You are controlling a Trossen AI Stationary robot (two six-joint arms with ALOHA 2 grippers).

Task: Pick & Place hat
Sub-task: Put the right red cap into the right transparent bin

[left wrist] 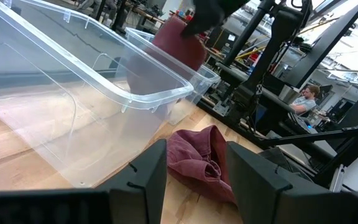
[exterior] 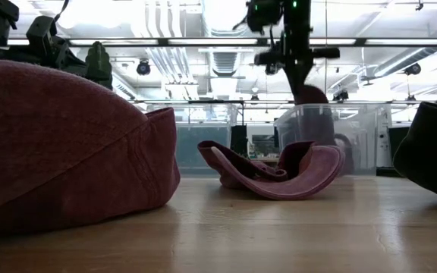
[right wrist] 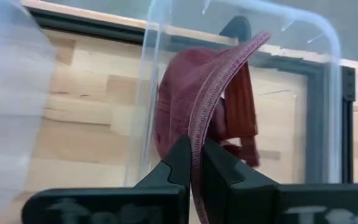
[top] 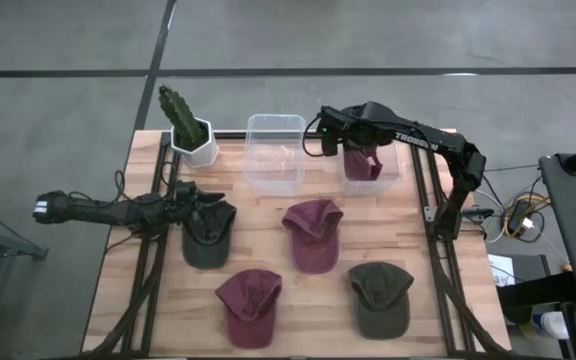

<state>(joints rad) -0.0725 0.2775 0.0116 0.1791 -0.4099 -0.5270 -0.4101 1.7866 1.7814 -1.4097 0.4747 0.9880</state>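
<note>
My right gripper (top: 353, 150) is shut on a maroon hat (top: 364, 165) over the right clear bin (top: 396, 170) at the table's far side. In the low view this hat (exterior: 309, 95) hangs under the gripper at the bin's rim. My left gripper (top: 213, 205) stands open at the table's left, above the far part of a dark green hat (top: 206, 240). There is nothing between its fingers (left wrist: 148, 177). Whether it touches that hat I cannot tell. A second maroon hat (top: 313, 235) lies on the table's middle. My right gripper pinches the maroon hat's brim (right wrist: 197, 134) between its two fingers (right wrist: 176, 162), which close on the brim's stitched edge. The fingers slant down from above. The crown (right wrist: 166, 118) hangs beyond the fingertips, inside the bin's clear walls and lifted off its floor.
A second clear bin (top: 275, 150) stands left of the first. A potted cactus (top: 188, 125) stands at the far left corner. Another maroon hat (top: 250, 305) and a dark green hat (top: 380, 300) lie near the front edge.
</note>
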